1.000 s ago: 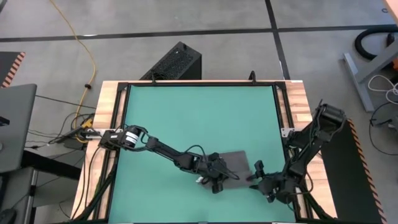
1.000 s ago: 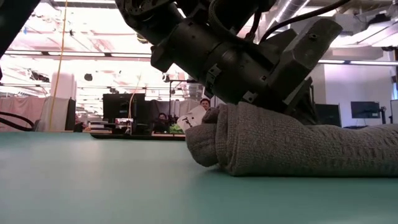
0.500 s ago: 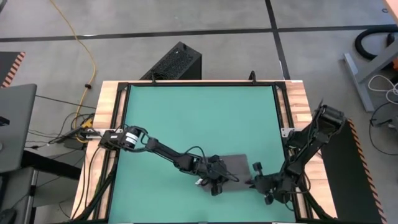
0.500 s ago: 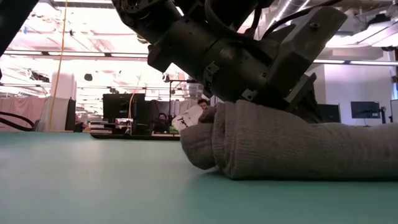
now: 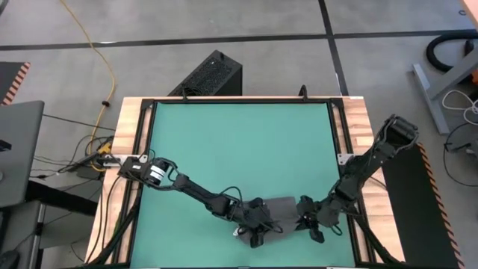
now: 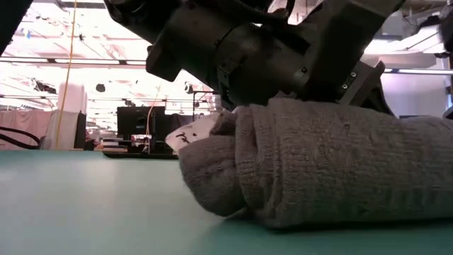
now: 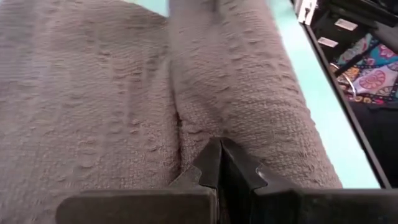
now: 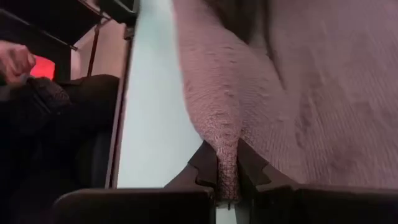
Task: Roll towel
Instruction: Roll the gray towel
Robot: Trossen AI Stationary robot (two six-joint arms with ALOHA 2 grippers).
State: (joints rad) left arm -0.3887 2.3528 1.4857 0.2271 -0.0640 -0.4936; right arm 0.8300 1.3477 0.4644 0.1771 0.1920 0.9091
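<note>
On the green mat (image 5: 224, 142) near its front edge, the left gripper (image 5: 256, 226), fingers pressed together, bears on the rolled dark grey soft cloth towel (image 5: 282, 209), while the right gripper (image 5: 308, 222) pinches a towel fold at the other end.

two dark jointed arms, black cables, silver collar on left arm (image 5: 155, 172)

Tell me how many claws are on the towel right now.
2. The left claw is shut at the towel's left end, near the mat's front edge. The right claw is shut on the towel's edge at its right end. None hidden.
</note>
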